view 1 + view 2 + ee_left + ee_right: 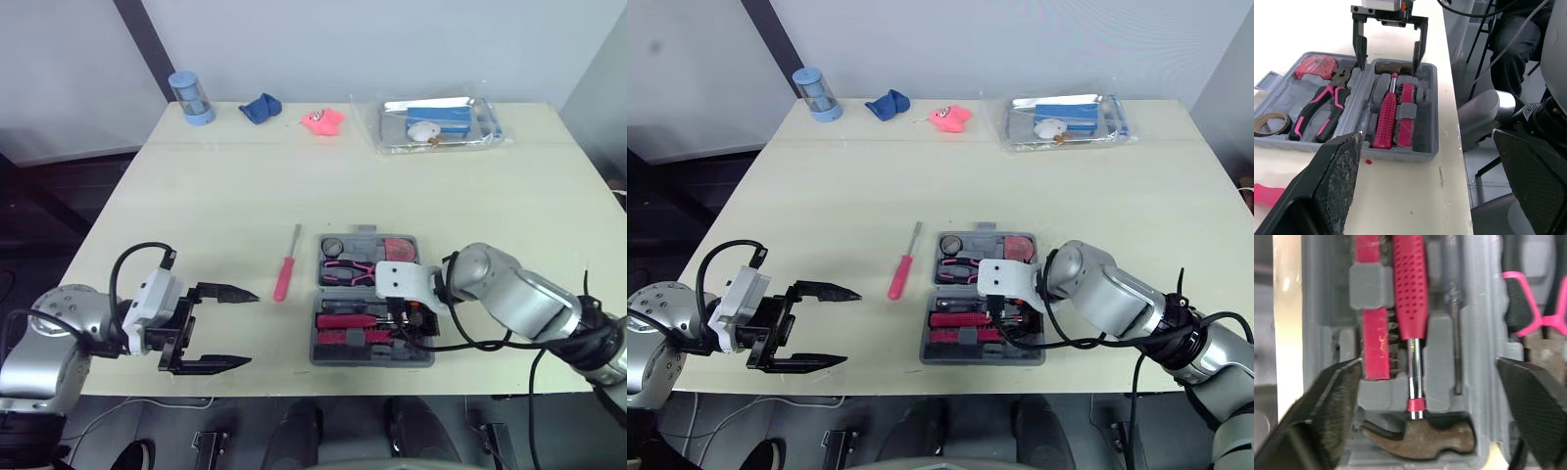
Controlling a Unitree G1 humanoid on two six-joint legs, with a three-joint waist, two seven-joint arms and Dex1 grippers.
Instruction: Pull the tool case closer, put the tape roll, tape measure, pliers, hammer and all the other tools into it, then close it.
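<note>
Your biggest risk is closing the tool case (367,358) with a tool left out. The pink screwdriver (286,269) lies on the worktop (196,196), between your left fingers (223,291) and the case. The case sits flat open just ahead of the left fingers and directly under the right fingers (1357,44), and it is close to the worktop's front edge. A careless shove there could tip it off.

The right fingers are spread wide and hold nothing. They point down and straddle the head of the hammer (1409,308); dropping lower could knock it out of its slot. The pliers (1322,110), tape measure (1315,66) and tape roll (1271,122) rest in the half beside them.

Your left arm reaches level over the worktop, with its fingers wide apart and empty.
</note>
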